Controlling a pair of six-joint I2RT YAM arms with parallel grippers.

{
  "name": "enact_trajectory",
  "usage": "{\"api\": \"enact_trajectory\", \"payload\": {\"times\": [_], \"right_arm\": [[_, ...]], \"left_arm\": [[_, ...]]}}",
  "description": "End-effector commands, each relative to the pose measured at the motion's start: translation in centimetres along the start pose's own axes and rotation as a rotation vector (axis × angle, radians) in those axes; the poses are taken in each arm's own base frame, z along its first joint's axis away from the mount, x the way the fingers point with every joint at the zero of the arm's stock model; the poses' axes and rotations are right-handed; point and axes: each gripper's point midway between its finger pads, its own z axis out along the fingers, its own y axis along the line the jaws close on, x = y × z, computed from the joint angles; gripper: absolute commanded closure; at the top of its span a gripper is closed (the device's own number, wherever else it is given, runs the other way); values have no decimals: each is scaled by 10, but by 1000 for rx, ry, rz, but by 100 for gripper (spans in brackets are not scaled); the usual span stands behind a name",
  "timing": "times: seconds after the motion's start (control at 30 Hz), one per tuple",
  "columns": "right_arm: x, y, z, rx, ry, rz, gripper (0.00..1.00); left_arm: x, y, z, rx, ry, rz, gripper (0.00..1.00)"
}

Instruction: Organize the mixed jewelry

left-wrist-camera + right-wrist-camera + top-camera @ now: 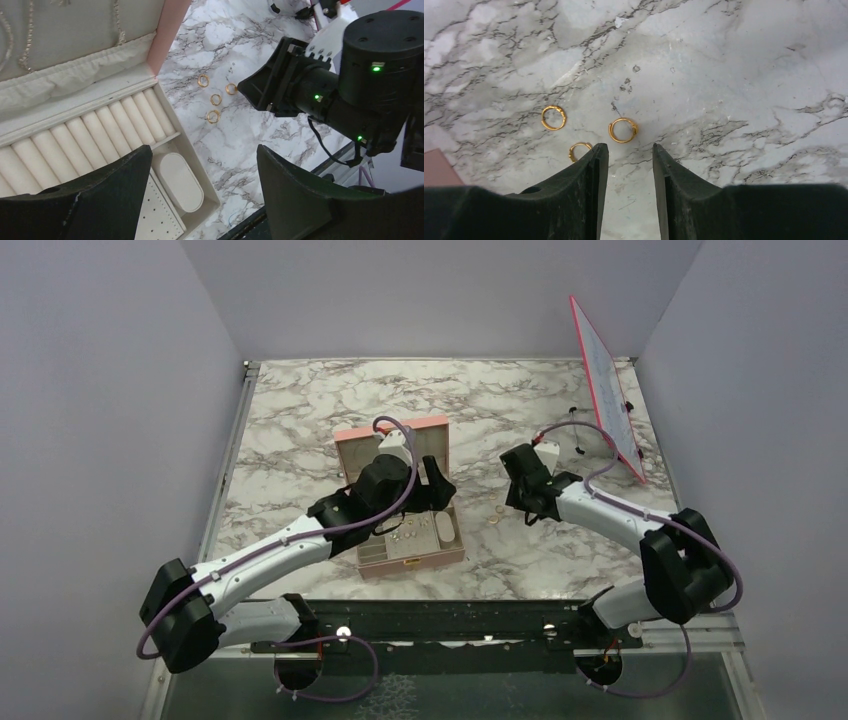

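Jewelry here incl. 4 small gold rings (215,99), lying loose on the marble table (235,145) just beside the pink box (167,42), none in it yet. R gripper (630,162) hangs right over them, jaws parted w/ nothing between. One ring (623,130) sits just ahead of the tips, so I judge it's lined up for a pick. L gripper (202,155) is spread wide, empty, over the box's corner by the ring rolls (100,127), prob. waiting to receive.
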Motion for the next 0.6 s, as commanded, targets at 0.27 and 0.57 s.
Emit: {"api": "enact_trajectory", "payload": {"times": [0.27,0.57], "right_arm": [[11,-8,26,12,12,-66,65],[3,-7,33,-10,-10,-74,75]], "left_arm": [[7,-18,16,85,26,-3,27],[8,-17,17,78,27,-23,31]]}}
